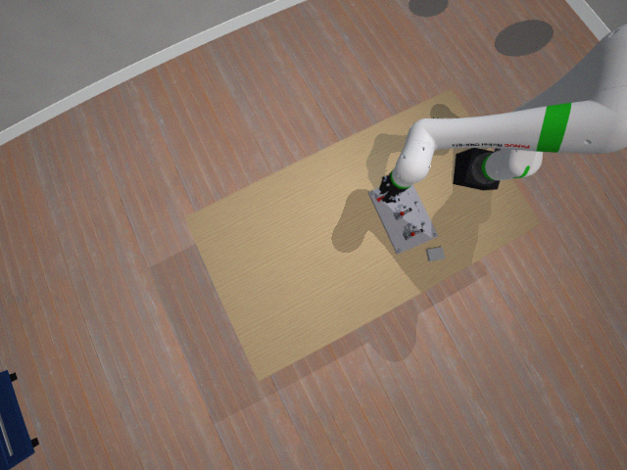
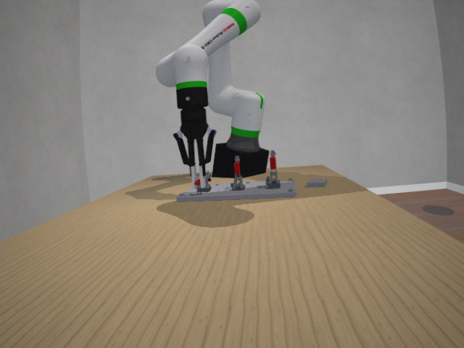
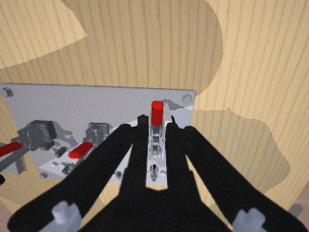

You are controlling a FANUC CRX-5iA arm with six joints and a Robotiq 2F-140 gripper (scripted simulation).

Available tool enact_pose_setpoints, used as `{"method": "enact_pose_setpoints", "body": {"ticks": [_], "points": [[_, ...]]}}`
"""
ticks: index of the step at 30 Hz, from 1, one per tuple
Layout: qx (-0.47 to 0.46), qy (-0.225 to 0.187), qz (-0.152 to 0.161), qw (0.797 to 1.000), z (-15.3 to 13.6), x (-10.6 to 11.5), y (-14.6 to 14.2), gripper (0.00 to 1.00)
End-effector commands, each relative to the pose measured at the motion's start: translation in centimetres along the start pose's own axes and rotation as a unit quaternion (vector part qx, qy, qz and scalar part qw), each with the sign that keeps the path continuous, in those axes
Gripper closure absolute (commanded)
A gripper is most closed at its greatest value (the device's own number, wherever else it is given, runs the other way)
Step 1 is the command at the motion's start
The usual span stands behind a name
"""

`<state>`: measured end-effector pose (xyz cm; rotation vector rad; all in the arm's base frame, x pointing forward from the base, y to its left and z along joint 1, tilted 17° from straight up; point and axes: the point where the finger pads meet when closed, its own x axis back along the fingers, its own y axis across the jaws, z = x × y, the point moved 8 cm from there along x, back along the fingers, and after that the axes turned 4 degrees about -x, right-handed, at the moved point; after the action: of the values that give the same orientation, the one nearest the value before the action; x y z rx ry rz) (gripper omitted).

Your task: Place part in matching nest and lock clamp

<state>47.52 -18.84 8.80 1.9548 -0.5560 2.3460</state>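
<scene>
Top looks straight down from high; exterior low across the table (image 2: 232,284); wrist close (perhaps tilted); all share the fixture (image 1: 392,222).

blue cart (image 1: 11,419) (floor corner), wood table (image 1: 283,283)

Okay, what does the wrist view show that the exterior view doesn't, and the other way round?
Only the wrist view shows, close up, the gripper open around the end clamp's red-tipped handle.

Only the exterior view shows the whole grey part lying on the table beside the fixture, and the other two handles standing upright.

Both show the grey fixture plate on the wooden table.
</scene>
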Motion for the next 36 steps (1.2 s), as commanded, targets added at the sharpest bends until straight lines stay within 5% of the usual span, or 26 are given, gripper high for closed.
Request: {"method": "enact_pose_setpoints", "body": {"ticks": [1, 36], "points": [[0.0, 0.0, 0.0, 1.0, 0.01, 0.01, 0.01, 1.0], [0.0, 0.0, 0.0, 1.0, -0.17, 0.48, 0.02, 1.0]]}}
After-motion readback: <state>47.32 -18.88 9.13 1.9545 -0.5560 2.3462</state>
